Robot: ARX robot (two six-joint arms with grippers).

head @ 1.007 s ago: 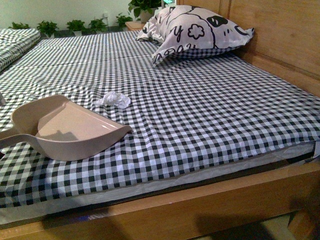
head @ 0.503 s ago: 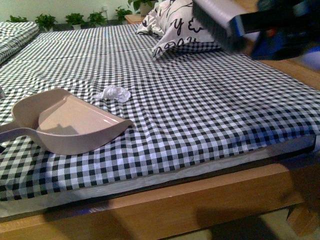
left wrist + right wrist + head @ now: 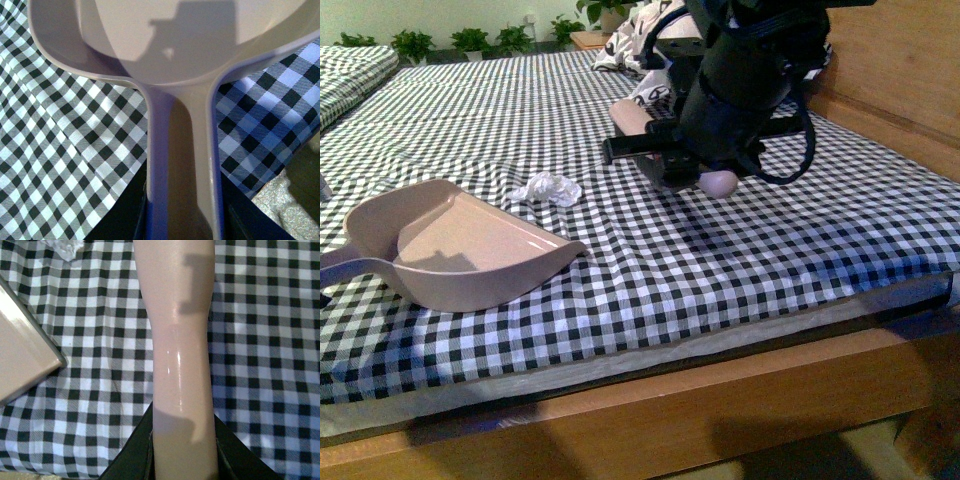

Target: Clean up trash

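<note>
The trash (image 3: 547, 188), a small crumpled white wad, lies on the checked bedsheet just beyond the far rim of the pink dustpan (image 3: 460, 245). The pan rests on the sheet at the left. In the left wrist view my left gripper (image 3: 182, 220) is shut on the dustpan's handle (image 3: 182, 150). My right gripper (image 3: 670, 150) hangs low over the middle of the bed, to the right of the trash, shut on the pink brush (image 3: 721, 182). In the right wrist view the brush (image 3: 175, 315) reaches toward the trash (image 3: 67, 246), with a corner of the dustpan (image 3: 20, 360) beside it. My right gripper (image 3: 184, 450) clamps the brush.
A black-and-white patterned pillow (image 3: 638, 45) lies at the head of the bed, mostly hidden behind my right arm (image 3: 750, 60). A wooden headboard (image 3: 890, 70) runs along the right. The wooden bed rail (image 3: 670, 410) crosses the front. Potted plants (image 3: 470, 42) line the back.
My right arm has swung down from the upper right with the brush and now hangs low over the bed near the trash. Dustpan and trash have stayed put.
</note>
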